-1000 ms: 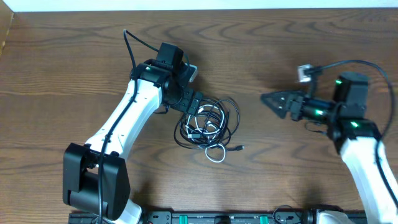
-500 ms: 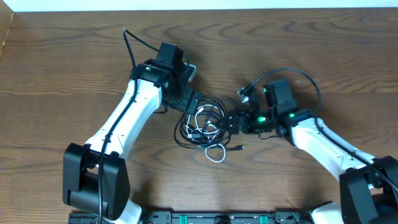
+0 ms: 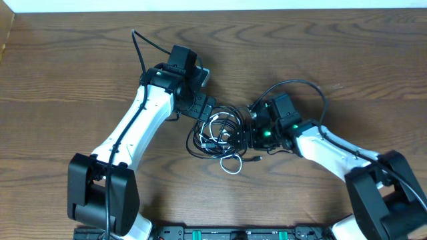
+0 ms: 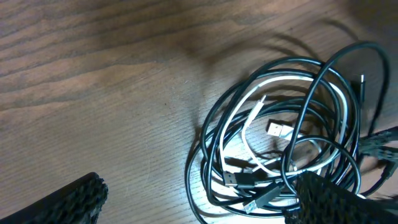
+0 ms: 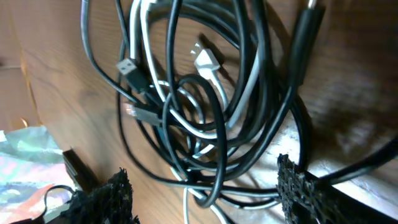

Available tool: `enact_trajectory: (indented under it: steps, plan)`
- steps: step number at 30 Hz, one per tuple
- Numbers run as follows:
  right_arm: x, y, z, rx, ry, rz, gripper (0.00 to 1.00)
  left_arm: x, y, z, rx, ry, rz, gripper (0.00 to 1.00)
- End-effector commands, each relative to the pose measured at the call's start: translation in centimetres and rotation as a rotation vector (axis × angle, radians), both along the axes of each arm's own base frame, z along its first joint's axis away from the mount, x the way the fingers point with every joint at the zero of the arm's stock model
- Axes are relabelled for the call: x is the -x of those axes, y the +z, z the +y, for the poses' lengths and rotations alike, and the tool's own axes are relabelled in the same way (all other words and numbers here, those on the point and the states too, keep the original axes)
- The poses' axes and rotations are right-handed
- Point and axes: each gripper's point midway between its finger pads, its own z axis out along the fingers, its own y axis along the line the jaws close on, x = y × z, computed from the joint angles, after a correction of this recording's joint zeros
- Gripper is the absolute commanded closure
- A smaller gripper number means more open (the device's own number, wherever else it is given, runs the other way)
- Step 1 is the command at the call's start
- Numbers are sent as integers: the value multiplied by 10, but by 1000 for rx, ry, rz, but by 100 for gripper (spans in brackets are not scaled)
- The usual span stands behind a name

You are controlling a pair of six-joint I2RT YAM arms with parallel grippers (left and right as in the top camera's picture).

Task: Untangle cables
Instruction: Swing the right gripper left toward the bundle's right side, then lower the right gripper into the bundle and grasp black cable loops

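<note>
A tangled bundle of thin black and white cables lies near the middle of the brown wooden surface. The black left pincer sits at the bundle's upper-left rim, jaws wide apart. The black right pincer is at its right rim, jaws apart around several strands, not clamped.

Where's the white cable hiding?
From overhead it's mid-view: the white cable lies tangled inside the black cables, between the left gripper and the right gripper.
</note>
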Motion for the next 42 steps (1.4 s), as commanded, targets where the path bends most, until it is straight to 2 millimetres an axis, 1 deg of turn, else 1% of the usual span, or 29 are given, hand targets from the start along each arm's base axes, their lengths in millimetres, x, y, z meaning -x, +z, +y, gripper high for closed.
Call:
enact_trajectory:
  steps: [1,7,16,20,25,30,39,40,42]
  plan:
    - [4,1,12,-18,17,16,28,0,2,3,-7,18,-8,2]
    - [3,2,14,-24,16,14,28,0,2,3,-7,17,-8,2]
    - [14,11,22,-95,30,86,39,-4,3,2,-2,18,-22,2]
    - [18,15,25,-124,48,106,41,-4,3,2,-2,17,-23,2]
    - [24,15,30,-127,68,112,40,-4,3,2,-2,18,-22,2]
    - [30,10,36,-86,84,91,39,-4,3,2,-2,17,-22,2]
    - [30,6,33,-59,57,105,40,-4,3,2,-2,17,-23,3]
    - [32,4,31,-50,43,132,40,-4,3,2,-2,18,-23,3]
    - [38,1,27,-33,21,189,36,-4,3,2,-2,18,-22,3]
